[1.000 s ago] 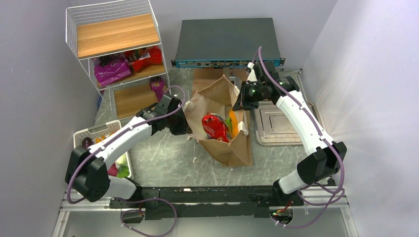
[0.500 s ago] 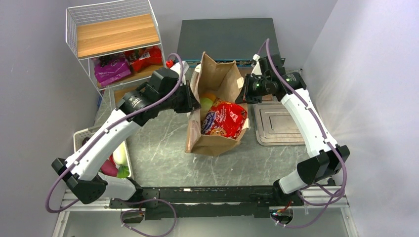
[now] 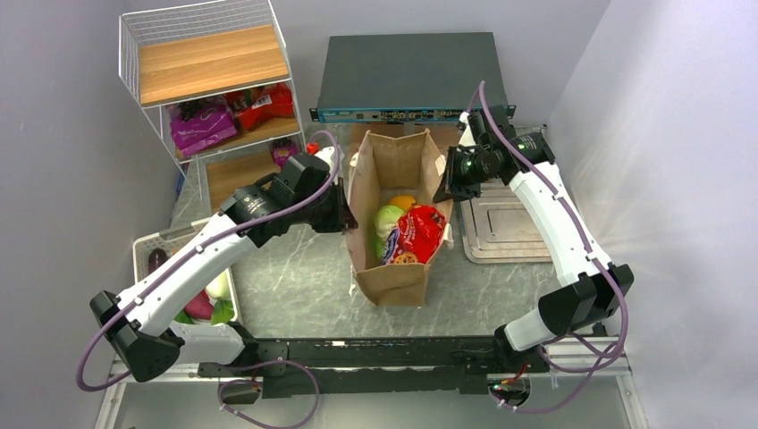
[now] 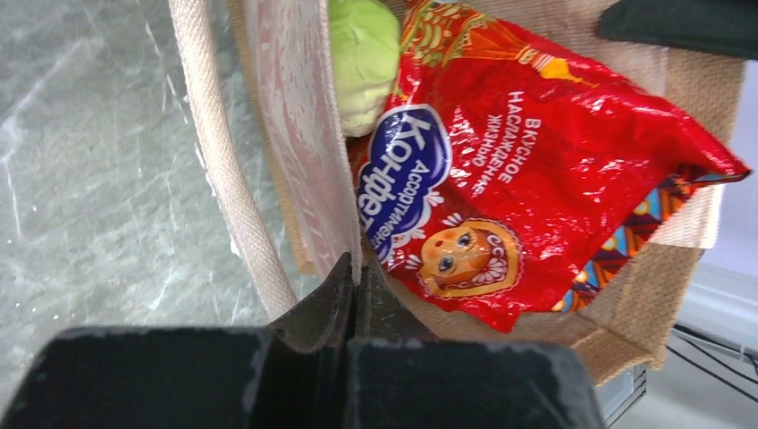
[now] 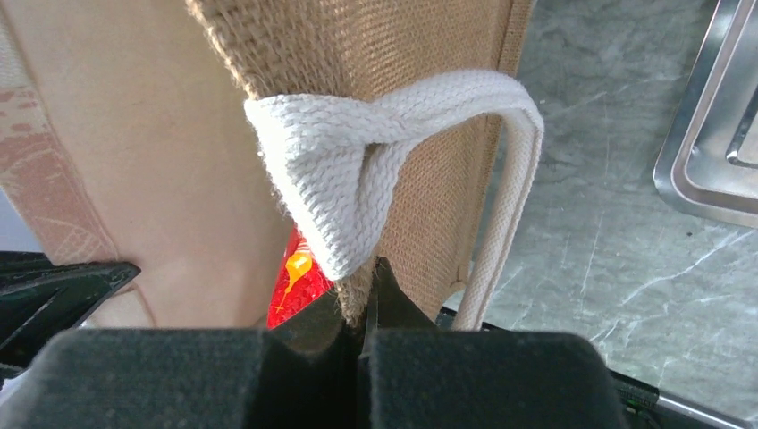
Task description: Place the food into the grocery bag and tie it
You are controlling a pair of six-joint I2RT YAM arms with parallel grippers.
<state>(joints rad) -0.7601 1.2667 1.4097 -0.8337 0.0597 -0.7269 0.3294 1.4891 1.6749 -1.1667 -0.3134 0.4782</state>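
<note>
The tan grocery bag [image 3: 391, 279] stands upright and open at the table's middle. Inside lie a red snack packet [image 3: 413, 234], a pale-green cabbage [image 3: 387, 219] and an orange piece [image 3: 403, 201]. My left gripper [image 3: 344, 213] is shut on the bag's left rim [image 4: 308, 161], with a cream handle [image 4: 223, 170] hanging just outside; the packet [image 4: 527, 170] and cabbage [image 4: 362, 58] show beyond the rim. My right gripper [image 3: 444, 190] is shut on the bag's right rim [image 5: 357, 299], just below a white looped handle [image 5: 357, 161]. A sliver of the red packet [image 5: 290, 286] shows inside.
A white wire rack [image 3: 210, 89] at the back left holds purple [image 3: 201, 128] and red packets [image 3: 261, 105]. A white basket [image 3: 179, 259] with more food sits at the left. A metal tray [image 3: 501, 223] lies right of the bag, a dark box [image 3: 411, 76] behind it.
The bag went from tilted to upright, still held open by both rims. The left gripper closed on the left rim; the left arm rose and the right arm barely moved.
</note>
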